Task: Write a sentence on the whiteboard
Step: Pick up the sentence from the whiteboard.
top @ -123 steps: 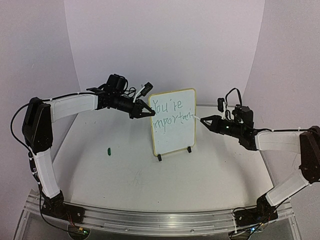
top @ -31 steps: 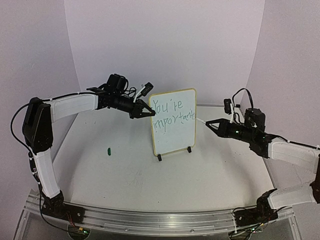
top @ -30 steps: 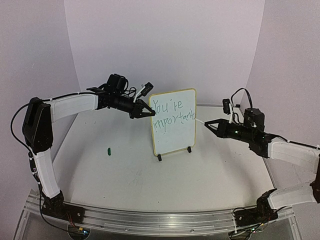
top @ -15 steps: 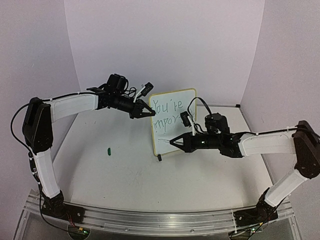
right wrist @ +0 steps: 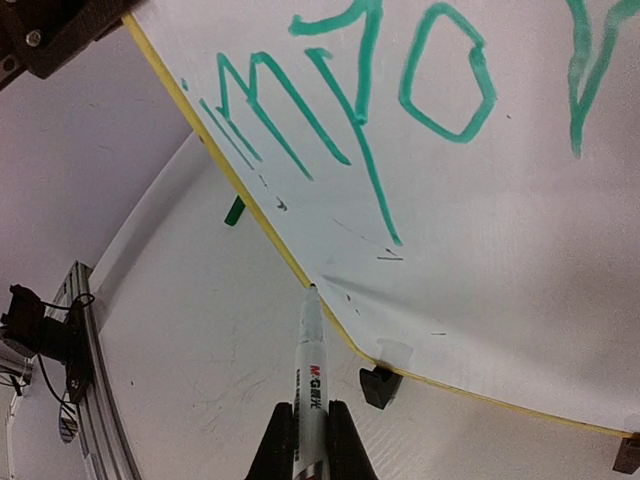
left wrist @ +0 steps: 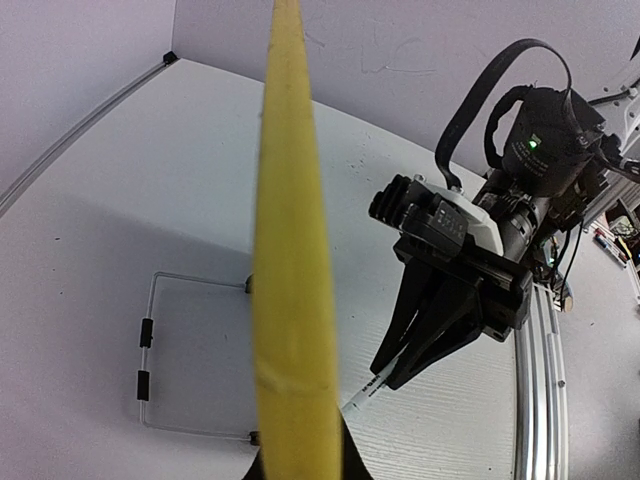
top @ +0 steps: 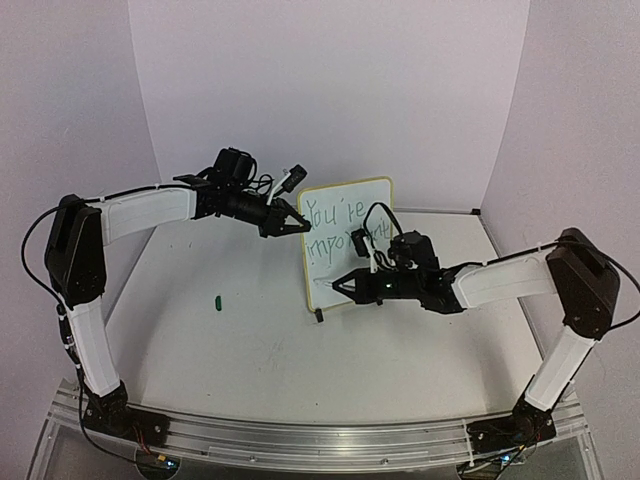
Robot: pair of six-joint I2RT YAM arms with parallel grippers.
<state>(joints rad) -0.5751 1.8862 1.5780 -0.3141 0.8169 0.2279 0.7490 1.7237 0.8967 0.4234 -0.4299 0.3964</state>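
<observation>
The whiteboard stands upright on small black feet at the table's middle. Its sentence in green reads "You're" over "important"; my right arm covers part of the second line. My left gripper is shut on the board's upper left edge, and the left wrist view shows the yellow frame running up from its jaws. My right gripper is shut on a white marker. The marker's tip sits at the frame near the board's lower left corner, below the green letters.
A green marker cap lies on the table left of the board, the cap also showing in the right wrist view. A black foot holds the board's lower corner. Pale walls close the back and sides.
My right arm has swung with the marker from the board's right edge across its front to the lower left corner. The left arm and the board have not moved.
</observation>
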